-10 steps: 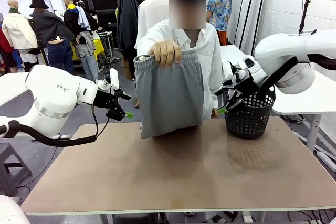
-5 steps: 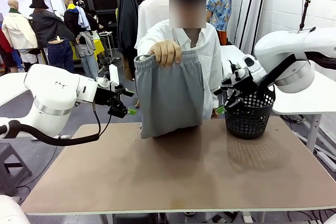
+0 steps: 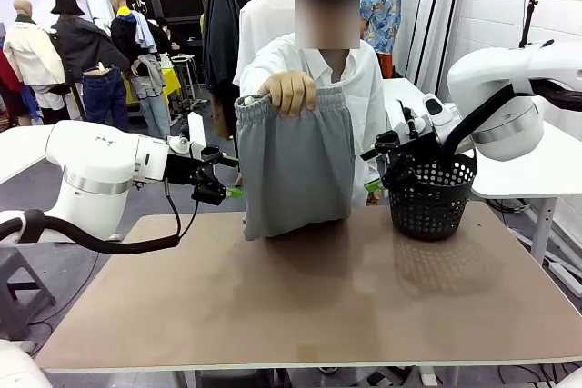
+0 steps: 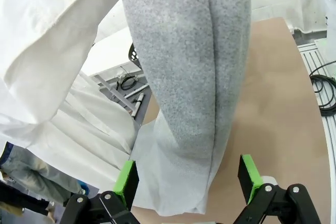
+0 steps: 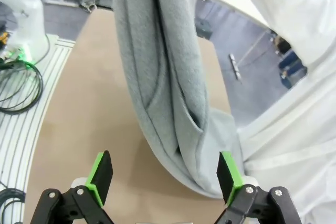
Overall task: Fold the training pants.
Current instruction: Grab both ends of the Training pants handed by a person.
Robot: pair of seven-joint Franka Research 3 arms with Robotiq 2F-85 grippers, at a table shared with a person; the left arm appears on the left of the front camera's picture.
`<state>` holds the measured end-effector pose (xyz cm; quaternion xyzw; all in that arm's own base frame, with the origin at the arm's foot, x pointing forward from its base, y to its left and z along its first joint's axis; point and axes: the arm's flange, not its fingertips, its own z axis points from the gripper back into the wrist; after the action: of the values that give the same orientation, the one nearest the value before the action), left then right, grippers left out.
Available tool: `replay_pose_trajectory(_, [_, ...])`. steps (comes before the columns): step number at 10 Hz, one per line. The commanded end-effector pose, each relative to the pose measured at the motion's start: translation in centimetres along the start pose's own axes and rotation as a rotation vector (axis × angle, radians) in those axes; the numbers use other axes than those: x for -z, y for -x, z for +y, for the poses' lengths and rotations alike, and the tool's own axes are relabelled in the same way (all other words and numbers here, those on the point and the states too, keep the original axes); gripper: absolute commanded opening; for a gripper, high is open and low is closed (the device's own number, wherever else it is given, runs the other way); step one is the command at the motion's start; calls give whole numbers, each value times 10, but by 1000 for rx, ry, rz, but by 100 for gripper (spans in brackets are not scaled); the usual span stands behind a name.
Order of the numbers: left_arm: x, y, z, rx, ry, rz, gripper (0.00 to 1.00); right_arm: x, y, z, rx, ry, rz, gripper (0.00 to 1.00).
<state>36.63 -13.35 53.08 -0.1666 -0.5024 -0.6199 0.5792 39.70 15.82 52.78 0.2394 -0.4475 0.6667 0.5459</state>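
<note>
Either side of the pants (image 3: pixel 296 165), hung from a hand (image 3: pixel 289 91), left gripper (image 3: pixel 227 177) and right gripper (image 3: pixel 370 170) gape released. Wrist views add side seams; front view, a basket (image 3: pixel 435 202) right of the pants.

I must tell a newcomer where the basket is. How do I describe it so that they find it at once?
Start at the brown table and go to its far right side. There, right of the grey pants that the person holds up, stands the basket. It is round and black, its wall full of small holes, unlike the soft plain pants.
</note>
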Motion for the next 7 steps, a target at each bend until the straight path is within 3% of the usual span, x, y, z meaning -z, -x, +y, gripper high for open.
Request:
replay_pose_trajectory(1, [9,4,5,10,-3,-26,100,5,5,-7,-13,-36,-70,100])
replay_pose_trajectory(7, [17,0,5,18,-40,-86,100,15,0,-5,-50,-65,-170,100])
